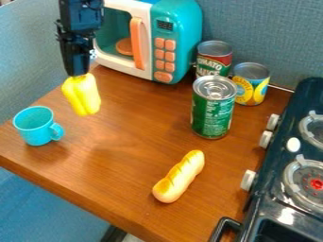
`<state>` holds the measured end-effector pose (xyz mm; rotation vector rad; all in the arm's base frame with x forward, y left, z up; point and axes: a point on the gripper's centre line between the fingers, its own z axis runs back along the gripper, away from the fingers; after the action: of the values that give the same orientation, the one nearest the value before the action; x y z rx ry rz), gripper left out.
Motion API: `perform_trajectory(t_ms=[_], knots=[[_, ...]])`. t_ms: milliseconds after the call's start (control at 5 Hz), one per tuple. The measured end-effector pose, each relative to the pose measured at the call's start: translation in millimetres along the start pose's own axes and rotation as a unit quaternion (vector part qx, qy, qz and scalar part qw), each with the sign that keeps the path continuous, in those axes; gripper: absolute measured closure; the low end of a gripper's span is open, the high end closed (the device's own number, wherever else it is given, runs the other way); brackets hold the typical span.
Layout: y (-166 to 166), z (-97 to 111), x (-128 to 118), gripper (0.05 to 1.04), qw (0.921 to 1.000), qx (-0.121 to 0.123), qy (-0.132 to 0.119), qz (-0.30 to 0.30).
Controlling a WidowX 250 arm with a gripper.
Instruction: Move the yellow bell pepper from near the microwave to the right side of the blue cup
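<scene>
the black toy stove (284, 217) lies nearest, at the right, with a bread roll (180, 177) lying near on the brown table (126, 142), just left of it. the task's thing, a yellow pepper (82, 97), hangs from the gripper (78, 75) at the far left, between the blue cup (35, 125) and the toy microwave (180, 49). the pincer is closed down on the pepper's upper end; i cannot tell how wide a gap the pepper leaves between its tips.

to carry it well, i'd keep the squeeze steady, since it's held only by its top and could swing or slip. i'd keep the low end clear of the cup's rim, lower it slowly, and let go only once it is well supported.

at the far right stand three cans, all with printed labels: a green can (211, 113) with pale lettering, a red and green can (212, 61) behind it, and a yellow can (252, 89) with blue marks. the microwave has a small dark display above orange buttons.
</scene>
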<state>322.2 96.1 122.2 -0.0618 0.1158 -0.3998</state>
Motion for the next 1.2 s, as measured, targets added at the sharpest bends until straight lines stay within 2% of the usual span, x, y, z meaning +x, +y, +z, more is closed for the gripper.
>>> perform_trajectory(t_ms=[200, 400, 600, 800, 1200], knots=[[-20, -9, -1, 0.981, 0.9985, -0.016, 0.002, -0.053], [-30, -17, -8, 0.981, 0.9964, -0.025, 0.010, -0.081], [-40, -22, -4, 0.981, 0.9925, -0.026, 0.014, -0.118], [-37, -28, -6, 0.981, 0.9903, -0.008, 0.023, -0.137], [-36, -48, -6, 0.981, 0.9817, 0.054, 0.071, -0.168]])
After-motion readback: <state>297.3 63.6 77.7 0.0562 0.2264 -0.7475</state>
